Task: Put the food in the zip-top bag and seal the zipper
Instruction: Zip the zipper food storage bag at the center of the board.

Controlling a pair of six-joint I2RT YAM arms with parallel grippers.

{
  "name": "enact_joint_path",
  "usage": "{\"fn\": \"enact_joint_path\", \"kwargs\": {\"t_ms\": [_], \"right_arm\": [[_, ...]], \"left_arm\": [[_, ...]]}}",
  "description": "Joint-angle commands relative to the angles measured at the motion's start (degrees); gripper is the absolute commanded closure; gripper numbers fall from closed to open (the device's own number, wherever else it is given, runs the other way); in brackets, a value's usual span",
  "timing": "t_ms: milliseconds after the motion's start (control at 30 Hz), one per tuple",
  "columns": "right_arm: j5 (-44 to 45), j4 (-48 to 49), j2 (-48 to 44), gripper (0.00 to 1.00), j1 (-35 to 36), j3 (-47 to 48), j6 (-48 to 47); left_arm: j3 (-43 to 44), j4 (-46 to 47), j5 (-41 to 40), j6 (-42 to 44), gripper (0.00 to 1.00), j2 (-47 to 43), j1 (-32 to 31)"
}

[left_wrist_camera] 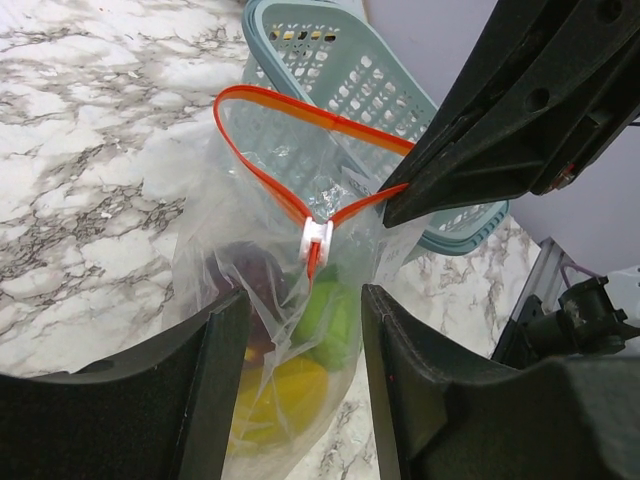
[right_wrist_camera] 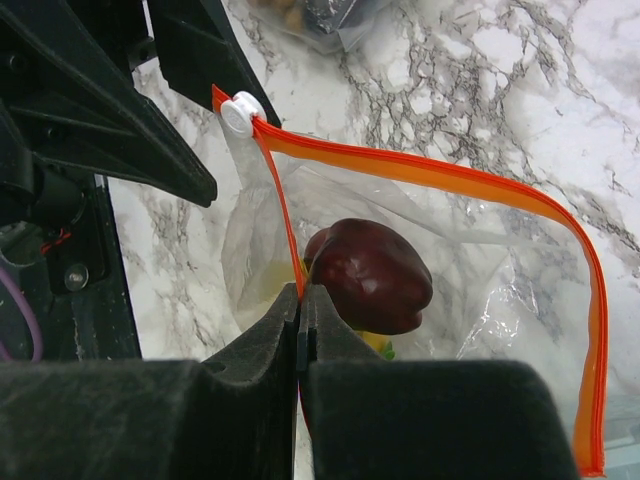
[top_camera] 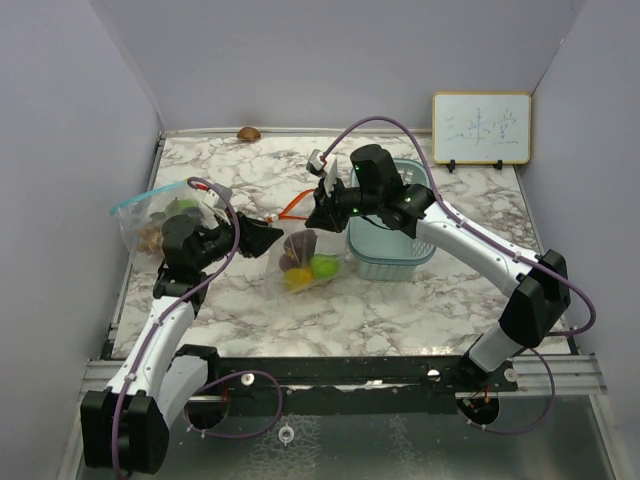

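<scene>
A clear zip-top bag [top_camera: 303, 256] with an orange zipper [right_wrist_camera: 430, 175] stands mid-table, mouth partly open. Inside are a dark red-brown piece [right_wrist_camera: 372, 275], a green round fruit [left_wrist_camera: 330, 315] and yellow pieces [left_wrist_camera: 285, 395]. My right gripper [top_camera: 322, 212] is shut on the bag's orange rim [right_wrist_camera: 301, 300] and holds it up. The white slider [left_wrist_camera: 316, 236] sits at the zipper's left end. My left gripper [top_camera: 272, 237] is open just left of the bag; in the left wrist view its jaws [left_wrist_camera: 305, 305] stand apart below the slider, not touching it.
A teal mesh basket [top_camera: 392, 250] stands right of the bag. A second bag [top_camera: 160, 215] with a blue zipper holds more toy fruit at the left edge. A brown piece [top_camera: 248, 133] lies at the back wall. A small whiteboard [top_camera: 481, 128] stands back right.
</scene>
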Motion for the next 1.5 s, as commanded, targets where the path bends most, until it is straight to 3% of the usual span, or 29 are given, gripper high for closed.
{"fn": "enact_joint_path", "kwargs": {"t_ms": [0, 167, 267, 400, 533, 633, 800, 967, 1100, 1200, 1333, 1467], "right_arm": [[-1.8, -0.2, 0.6, 0.98, 0.3, 2.4, -0.5], [-2.0, -0.5, 0.7, 0.98, 0.3, 2.4, -0.6], [-2.0, -0.7, 0.8, 0.98, 0.2, 2.7, -0.7], [1.1, -2.6, 1.4, 0.96, 0.3, 5.3, -1.6], [2.6, -4.4, 1.5, 0.66, 0.3, 9.5, -5.0], [-0.7, -2.8, 2.0, 0.54, 0.3, 11.5, -7.0], [-13.0, 3.0, 5.4, 0.47, 0.3, 13.0, -7.7], [-21.2, 12.2, 8.6, 0.48, 0.3, 10.3, -7.9], [-24.2, 14.3, 11.0, 0.53, 0.3, 11.5, -7.3], [-25.7, 15.2, 11.6, 0.61, 0.3, 11.4, -6.3], [-24.9, 15.6, 11.2, 0.87, 0.3, 9.9, -6.0], [-24.4, 15.6, 10.7, 0.90, 0.3, 9.2, -6.0]], "left_arm": [[-1.1, 6.3, 0.9, -1.5, 0.52, 0.5, -0.4], [-0.6, 8.3, 0.9, -2.3, 0.73, 3.0, -0.5], [-0.1, 9.7, 1.5, -3.2, 1.00, 4.8, -0.6], [1.6, 5.4, 1.0, -1.2, 1.00, 5.3, -0.6], [4.1, -0.2, -1.1, 2.4, 1.00, 3.5, -0.6], [5.8, -1.2, -0.6, 2.6, 1.00, 3.3, -0.6], [6.7, -0.9, 2.3, 2.9, 1.00, 3.9, -1.1], [7.2, -1.5, 3.4, 3.6, 1.00, 3.3, -1.9], [7.9, -2.9, 3.9, 4.4, 1.00, 2.7, -2.2], [7.7, -3.8, 3.7, 4.9, 1.00, 2.2, -2.3], [7.3, -4.5, 3.3, 5.1, 1.00, 1.6, -2.4], [7.3, -4.7, 3.1, 5.2, 1.00, 1.3, -2.4]]}}
